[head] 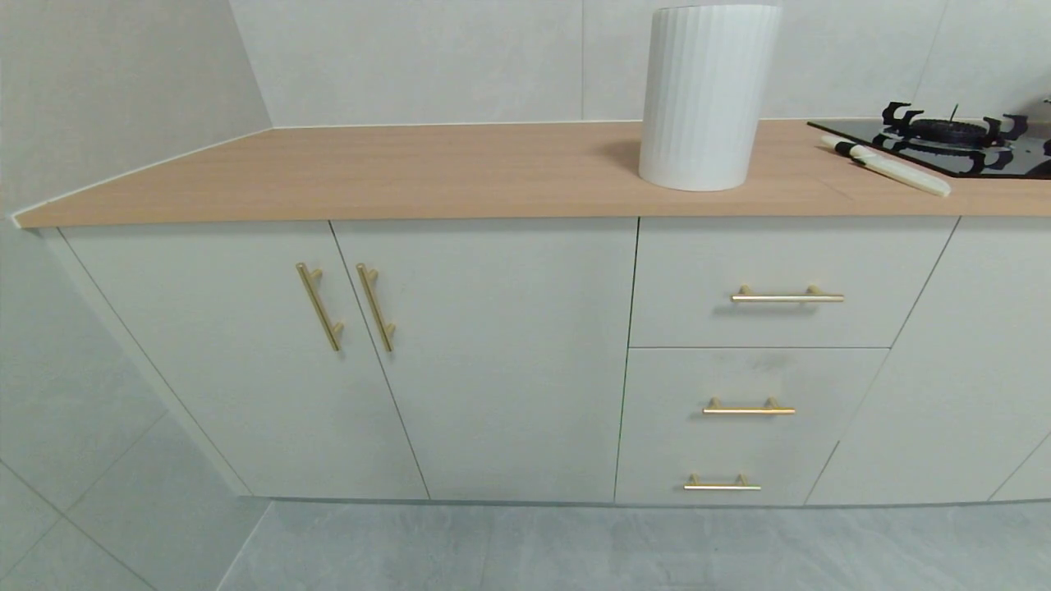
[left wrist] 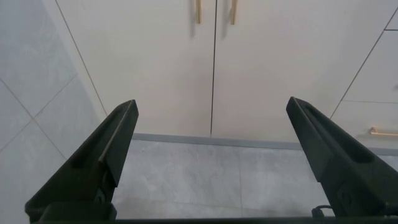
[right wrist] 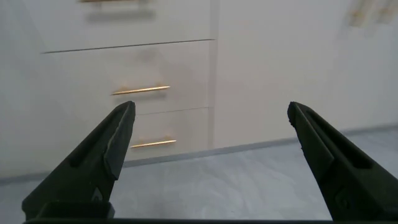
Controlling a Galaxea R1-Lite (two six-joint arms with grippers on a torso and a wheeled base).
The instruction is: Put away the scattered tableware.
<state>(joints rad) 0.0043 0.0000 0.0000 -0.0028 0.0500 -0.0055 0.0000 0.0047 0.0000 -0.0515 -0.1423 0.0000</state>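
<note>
Wooden counter (head: 410, 172) holds a white knife (head: 887, 167) at its right end, against the hob (head: 977, 156). Both the left gripper (left wrist: 211, 162) and right gripper (right wrist: 211, 162) gape empty before the cabinets (head: 493, 353); lying flat, the knife may skid when pinched.

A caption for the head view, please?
White ribbed canister and white utensil on wooden counter above closed cabinets.

The right gripper (right wrist: 210, 109), jaws wide apart, faces cream drawers (right wrist: 93, 68).
</note>
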